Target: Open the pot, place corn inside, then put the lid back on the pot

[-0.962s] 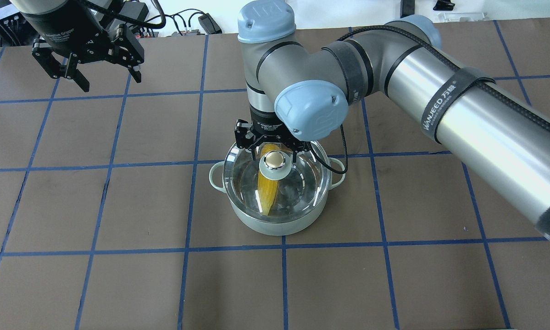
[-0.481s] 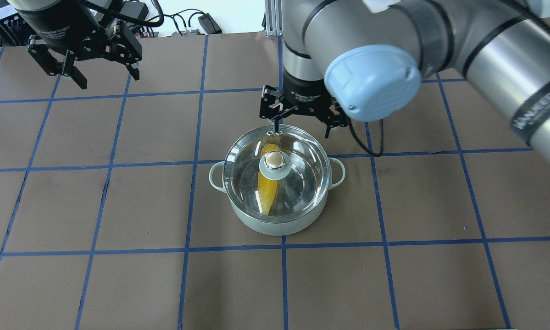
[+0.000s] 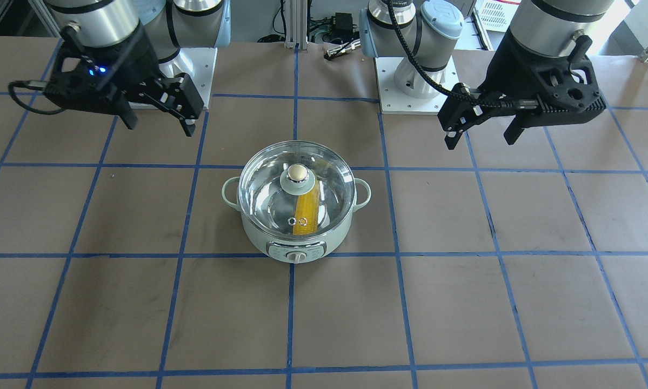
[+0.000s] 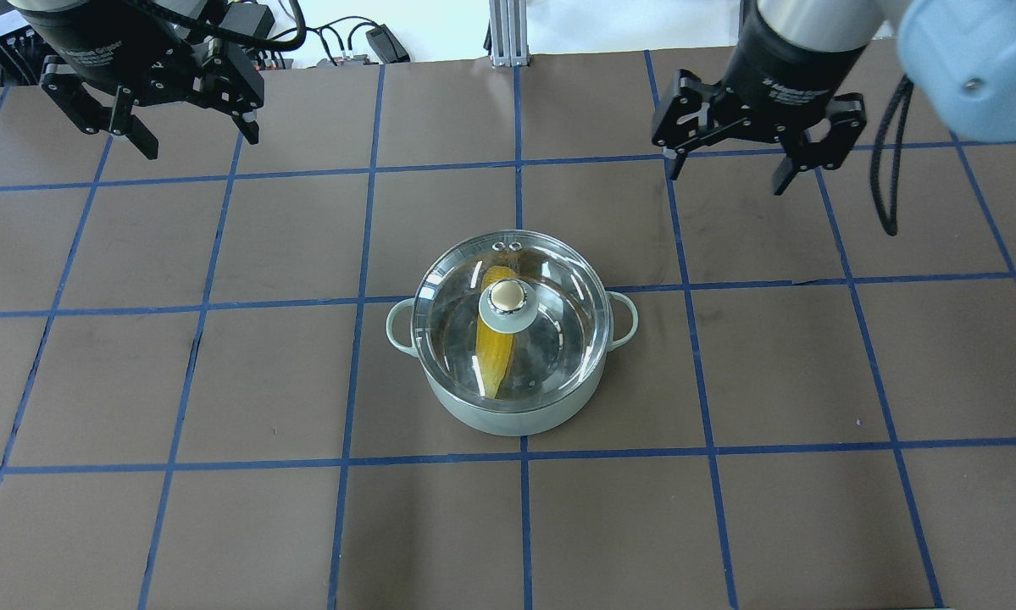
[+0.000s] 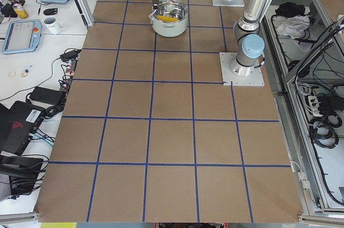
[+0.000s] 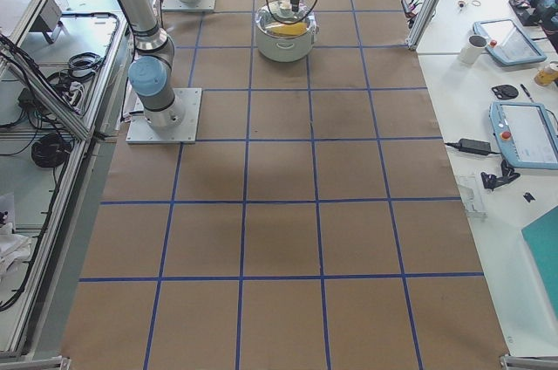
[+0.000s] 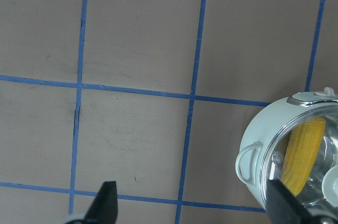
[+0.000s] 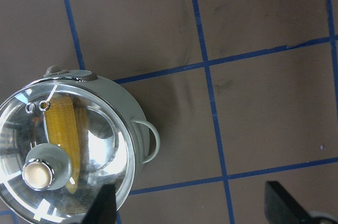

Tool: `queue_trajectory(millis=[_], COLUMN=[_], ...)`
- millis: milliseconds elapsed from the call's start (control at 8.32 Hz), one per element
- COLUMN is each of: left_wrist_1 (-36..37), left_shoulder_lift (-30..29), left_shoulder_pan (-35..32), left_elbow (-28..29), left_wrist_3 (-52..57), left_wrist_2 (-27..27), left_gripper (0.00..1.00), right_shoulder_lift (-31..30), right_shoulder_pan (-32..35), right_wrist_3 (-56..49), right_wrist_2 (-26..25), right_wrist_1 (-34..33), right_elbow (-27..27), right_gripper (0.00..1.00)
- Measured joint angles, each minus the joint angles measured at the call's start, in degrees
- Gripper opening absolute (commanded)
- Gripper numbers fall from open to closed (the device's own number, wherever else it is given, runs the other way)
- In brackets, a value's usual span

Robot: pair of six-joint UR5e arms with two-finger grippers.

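The pale mint-green pot (image 4: 508,421) stands mid-table with the clear glass lid (image 4: 558,339) seated on it, gold-topped knob (image 4: 508,297) up. The yellow corn (image 4: 492,356) lies inside, seen through the glass. My right gripper (image 4: 726,176) is open and empty, raised beyond and to the right of the pot. My left gripper (image 4: 201,142) is open and empty, raised at the far left. In the front-facing view the pot (image 3: 269,246), lid (image 3: 264,189) and corn (image 3: 306,210) show between the right gripper (image 3: 159,125) and the left gripper (image 3: 479,139).
The brown table covering (image 4: 219,381) is marked with a blue tape grid. Cables and a power adapter (image 4: 385,42) lie past the far edge. The arm bases (image 3: 415,81) stand at the robot's side of the table. The pot's control dial (image 3: 298,257) faces the operators' side.
My right gripper has lifted off from around the lid's knob and moved away to the back right. The lid stays on the pot. The left gripper has drifted slightly back.
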Motion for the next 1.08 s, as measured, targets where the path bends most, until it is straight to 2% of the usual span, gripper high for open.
queue_trajectory(millis=[241,1082], left_wrist_1=[0.22,0.46], left_shoulder_lift=[0.23,0.45], left_shoulder_pan=[-0.15,-0.18], left_elbow=[-0.11,-1.27], left_wrist_3=[0.01,0.02], left_wrist_2=[0.23,1.57], left_gripper=[1.0,1.0], right_shoulder_lift=[-1.91,-2.72], right_shoulder_pan=[-3.71,-4.39], right_wrist_3=[-3.88,-5.8], right_wrist_2=[-1.48,-2.77], right_wrist_1=[0.91,2.07], right_elbow=[-0.01,0.1], right_gripper=[1.0,1.0])
